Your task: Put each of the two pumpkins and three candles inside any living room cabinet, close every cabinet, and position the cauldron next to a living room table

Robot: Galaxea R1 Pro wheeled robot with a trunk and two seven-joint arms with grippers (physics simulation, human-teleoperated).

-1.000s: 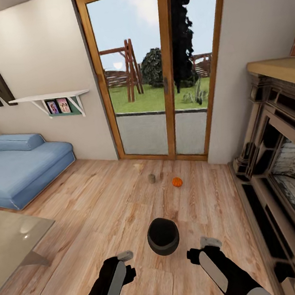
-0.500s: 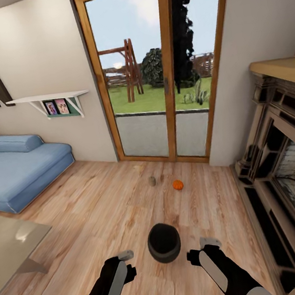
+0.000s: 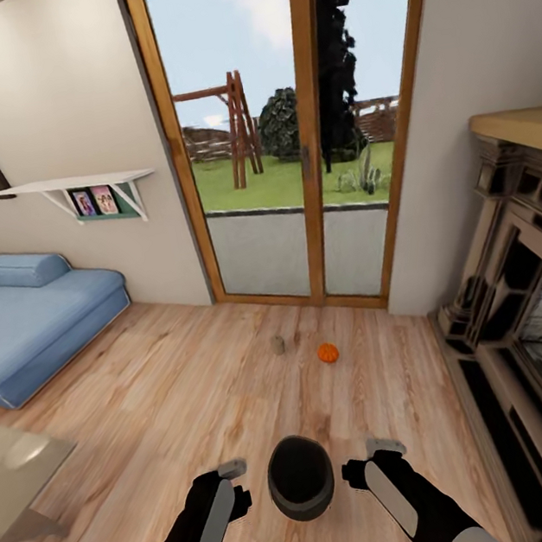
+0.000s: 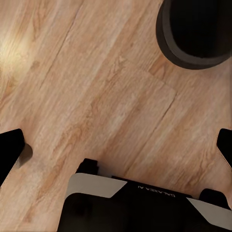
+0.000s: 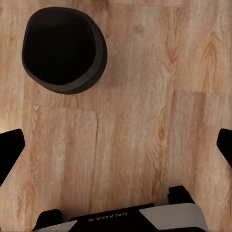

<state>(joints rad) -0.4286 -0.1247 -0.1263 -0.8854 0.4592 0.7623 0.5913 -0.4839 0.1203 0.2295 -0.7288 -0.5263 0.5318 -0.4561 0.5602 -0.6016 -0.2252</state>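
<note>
Wooden floor (image 3: 193,388) runs from the robot up to a tall glass door (image 3: 284,129), with a blue sofa (image 3: 33,317) to the door's left and a fireplace (image 3: 527,283) to its right. From the head camera, the black cauldron (image 3: 300,478) stands on the floor well short of the door, between the left gripper (image 3: 225,487) and the right gripper (image 3: 376,462); both hang just beside it without touching, probably lined up to take it from either side. Nearer the door lie one orange pumpkin (image 3: 328,352) and a grey candle (image 3: 277,344); a second candle may sit just beside the first, though it is too small to be sure. A corner of the glass table (image 3: 14,469) shows far to the left of the door, so the cauldron is not yet next to it.

At the left wrist, the cauldron (image 4: 198,34) sits ahead on the planks, and the dark fingertips (image 4: 10,154) stand wide apart with nothing between them.

At the right wrist, the cauldron (image 5: 64,50) again lies ahead, mouth upward, and the fingertips (image 5: 10,150) are likewise spread and empty.
</note>
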